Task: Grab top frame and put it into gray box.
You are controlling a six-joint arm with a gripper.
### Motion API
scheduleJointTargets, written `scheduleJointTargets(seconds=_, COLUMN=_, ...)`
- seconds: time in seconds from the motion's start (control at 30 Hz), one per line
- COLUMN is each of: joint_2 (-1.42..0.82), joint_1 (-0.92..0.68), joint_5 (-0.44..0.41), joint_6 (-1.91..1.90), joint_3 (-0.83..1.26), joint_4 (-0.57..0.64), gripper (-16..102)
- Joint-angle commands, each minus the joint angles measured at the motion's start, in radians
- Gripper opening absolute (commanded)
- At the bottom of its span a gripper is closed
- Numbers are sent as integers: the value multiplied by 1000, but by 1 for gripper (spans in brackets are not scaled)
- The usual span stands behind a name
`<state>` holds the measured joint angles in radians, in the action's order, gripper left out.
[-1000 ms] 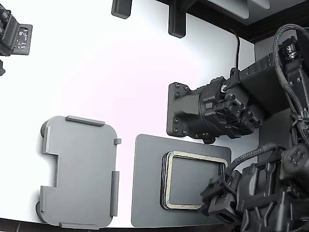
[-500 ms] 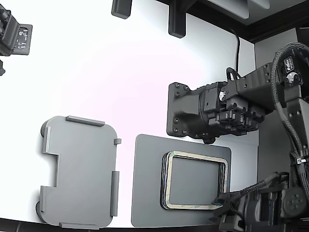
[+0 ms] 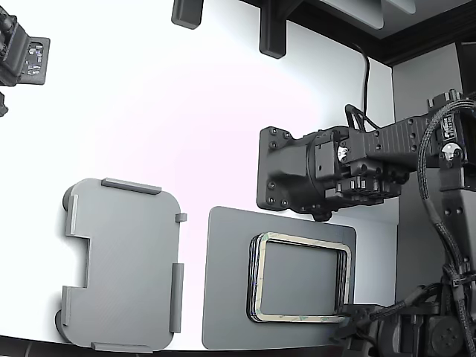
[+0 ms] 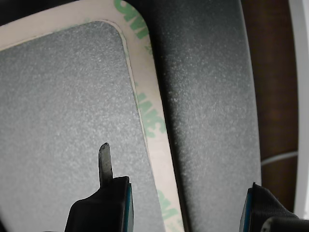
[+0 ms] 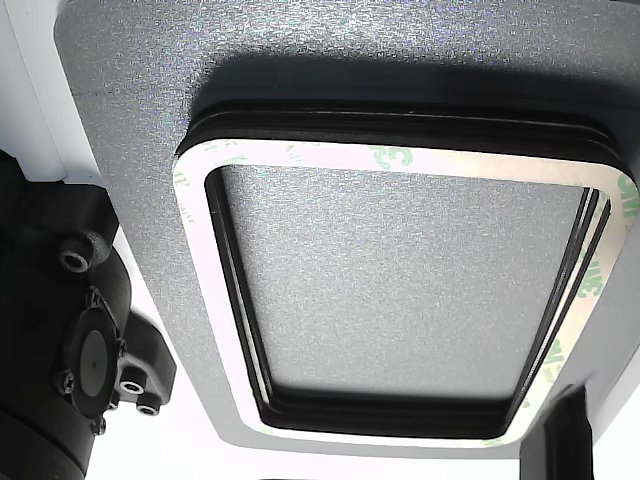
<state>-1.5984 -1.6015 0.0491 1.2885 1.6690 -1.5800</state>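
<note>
The top frame [image 3: 300, 240] is a cream rectangle with green print, lying on a stack of alike frames on a dark gray pad [image 3: 227, 286]. My gripper [image 3: 348, 312] is low at the stack's near right corner in the exterior view. In the wrist view the gripper [image 4: 186, 205] is open. One finger [image 4: 104, 193] is over the frame's open centre and the other sits outside it. The frame's strip [image 4: 152, 121] runs between them, not clamped. The other view shows the frame [image 5: 300, 155] from close up. The gray box [image 3: 123, 264] lies apart at the exterior view's left, with nothing in it.
The black base of my own arm stands just beyond the pad's far edge. Black fixtures [image 3: 271, 33] stand at the white table's far side, and a camera unit [image 3: 22, 56] sits at the far left. The table's front edge runs just below the box and the pad.
My arm has dropped back toward the exterior view's bottom right, uncovering more of the stack's right side. The arm just above its base shifted slightly. The frames and the box have not moved.
</note>
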Motion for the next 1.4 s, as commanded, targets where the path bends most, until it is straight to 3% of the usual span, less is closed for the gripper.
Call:
scheduleJointTargets(seconds=0.0, joint_2=-5, joint_1=-5, joint_5=0, joint_6=-14, joint_3=-28, joint_4=15, gripper=93)
scheduleJointTargets(seconds=0.3, joint_2=21, joint_1=-61, joint_5=-17, joint_6=-37, joint_3=-9, joint_4=51, gripper=87)
scheduleJointTargets(seconds=0.8, joint_2=17, joint_1=-66, joint_5=-55, joint_6=-3, joint_3=26, joint_4=80, gripper=59)
scheduleJointTargets(seconds=1.13, joint_2=-6, joint_1=-60, joint_5=-64, joint_6=43, joint_3=72, joint_4=110, gripper=54)
scheduleJointTargets(seconds=1.37, joint_2=-20, joint_1=-57, joint_5=-60, joint_6=54, joint_3=109, joint_4=137, gripper=58)
